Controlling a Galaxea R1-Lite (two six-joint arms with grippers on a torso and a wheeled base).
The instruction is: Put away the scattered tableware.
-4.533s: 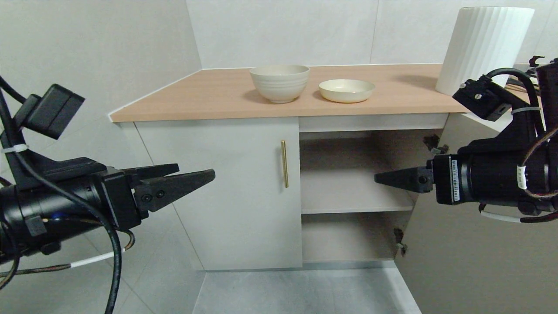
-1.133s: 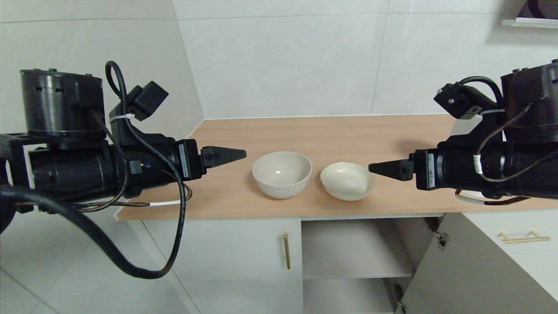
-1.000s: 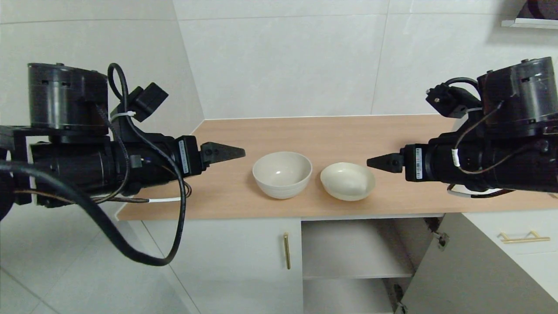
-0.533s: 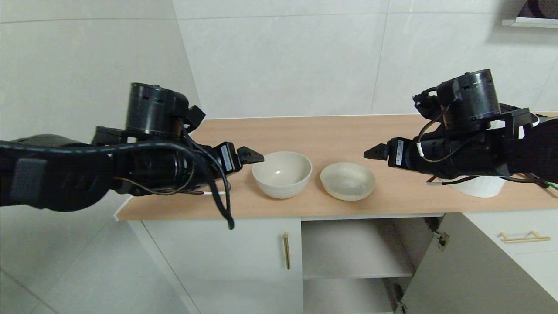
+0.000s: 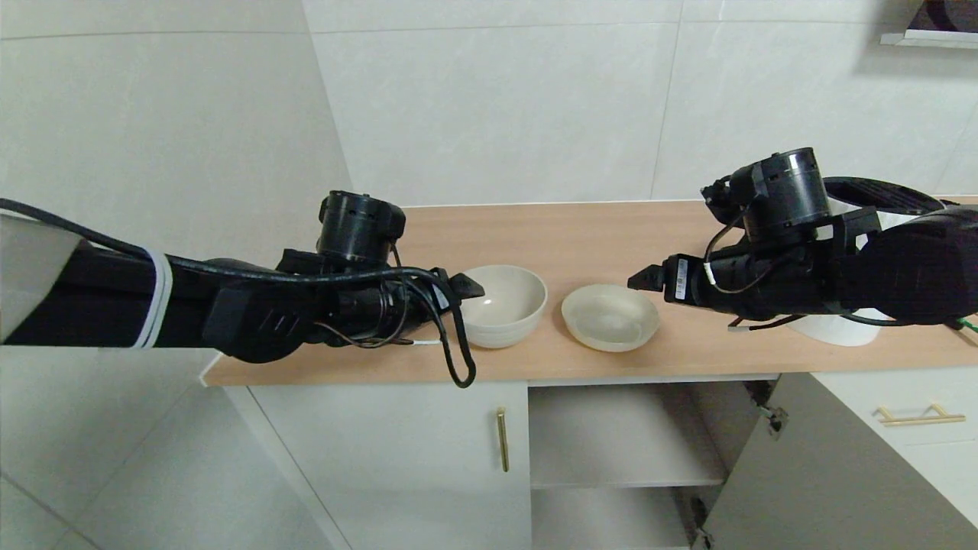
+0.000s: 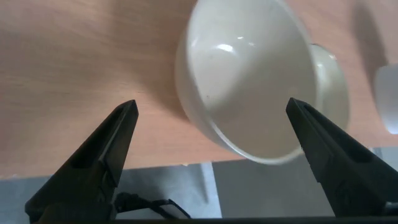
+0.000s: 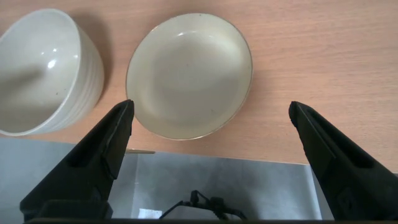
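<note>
Head view, left claw (image 5: 466, 286) at bowl (image 5: 508, 307) rim, right claw (image 5: 646, 279) near dish (image 5: 610, 318)

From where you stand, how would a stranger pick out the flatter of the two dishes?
Find the wooden countertop above the open cabinet. Near its front edge sit two cream dishes, side by side but not touching; yours is the shallow dish on the robot's right, nearest the right tool. Its neighbour, the deep bowl, is taller with ribbed sides.
</note>
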